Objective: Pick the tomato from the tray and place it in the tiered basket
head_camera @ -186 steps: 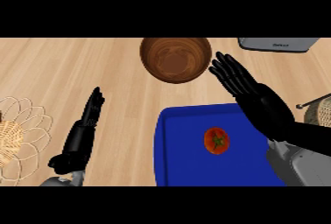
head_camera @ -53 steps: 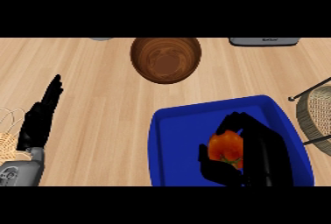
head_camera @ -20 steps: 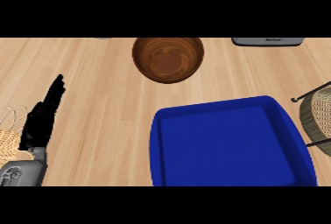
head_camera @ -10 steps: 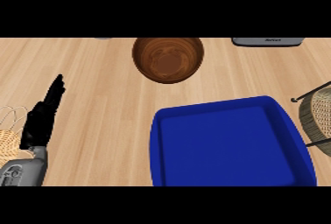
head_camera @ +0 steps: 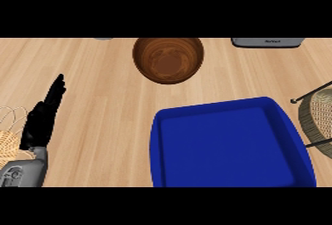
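Pale wood-grain planks cover the desk (head_camera: 97,110), running front to back. On it lies a glossy blue tray (head_camera: 230,145) with rounded corners and a raised rim, and nothing shows inside it; the tomato is not visible anywhere, nor is the right hand, so whether that hand carries the fruit cannot be told. At the right edge sits part of the tiered basket (head_camera: 319,121), a woven tan bowl in a thin dark wire frame, just beside the tray's right rim. That is the relation the placing step would turn on: the basket lies on the right hand's side, well apart from the left hand (head_camera: 44,116), which rests at the far left, fingers straight and holding nothing. Beyond the tray stands a turned brown wooden bowl (head_camera: 168,59); a grey appliance (head_camera: 267,42) peeks in at the top, and pale wire-and-wicker ware (head_camera: 13,132) at the left edge.
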Motion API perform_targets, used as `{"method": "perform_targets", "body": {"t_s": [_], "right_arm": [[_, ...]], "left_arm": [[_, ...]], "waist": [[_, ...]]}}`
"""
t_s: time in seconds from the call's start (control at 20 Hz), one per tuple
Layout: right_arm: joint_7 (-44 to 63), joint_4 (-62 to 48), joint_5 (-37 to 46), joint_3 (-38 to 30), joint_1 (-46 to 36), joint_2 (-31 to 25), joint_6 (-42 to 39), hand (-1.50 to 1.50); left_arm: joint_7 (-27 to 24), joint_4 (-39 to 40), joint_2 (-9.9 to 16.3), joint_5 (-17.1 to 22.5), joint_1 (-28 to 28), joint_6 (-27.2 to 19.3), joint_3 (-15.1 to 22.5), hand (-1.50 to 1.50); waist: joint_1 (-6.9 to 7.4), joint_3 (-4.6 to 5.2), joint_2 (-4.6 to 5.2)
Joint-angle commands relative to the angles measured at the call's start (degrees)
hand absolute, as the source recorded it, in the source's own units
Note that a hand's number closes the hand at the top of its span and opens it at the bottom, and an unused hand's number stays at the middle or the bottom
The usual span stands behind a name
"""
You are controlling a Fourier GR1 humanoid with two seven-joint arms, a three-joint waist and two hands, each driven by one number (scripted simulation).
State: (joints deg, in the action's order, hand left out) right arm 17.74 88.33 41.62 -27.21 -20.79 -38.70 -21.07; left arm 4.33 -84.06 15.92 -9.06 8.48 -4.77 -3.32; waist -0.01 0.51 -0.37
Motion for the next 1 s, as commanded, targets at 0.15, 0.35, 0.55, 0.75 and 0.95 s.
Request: {"method": "perform_targets", "body": {"t_s": [0.15,0.35,0.55,0.75,0.95], "right_arm": [[-1.12,-1.47,-5.0,-4.27,4.76,2.84,-0.92,-1.5],[-4.94,-2.21,-8.6,-8.76,5.43,6.05,5.32,-1.5],[-4.29,-1.61,-11.11,-10.55,2.21,5.8,7.58,-1.5],[-0.99,-0.48,-14.8,-15.79,-1.01,-0.83,5.22,-1.5],[3.02,0.51,-19.52,-22.74,3.37,-2.97,1.21,-1.5]], "left_arm": [[-0.36,-2.02,0.97,0.6,-1.78,1.8,-1.47,0.0],[-0.29,1.32,0.02,-0.29,1.24,0.8,-1.5,0.0],[-3.47,0.87,-1.16,-0.84,-2.41,0.54,-1.16,0.0],[0.99,-1.57,-1.67,-0.69,-1.15,0.71,-0.9,0.0],[-0.6,-1.7,-1.93,-2.57,-1.68,-0.21,-0.33,0.0]], "waist": [[-0.12,-0.51,0.26],[-0.48,-0.52,0.3],[-0.1,-0.5,0.28],[-0.18,-0.5,0.19],[-0.65,-0.5,0.14]]}}
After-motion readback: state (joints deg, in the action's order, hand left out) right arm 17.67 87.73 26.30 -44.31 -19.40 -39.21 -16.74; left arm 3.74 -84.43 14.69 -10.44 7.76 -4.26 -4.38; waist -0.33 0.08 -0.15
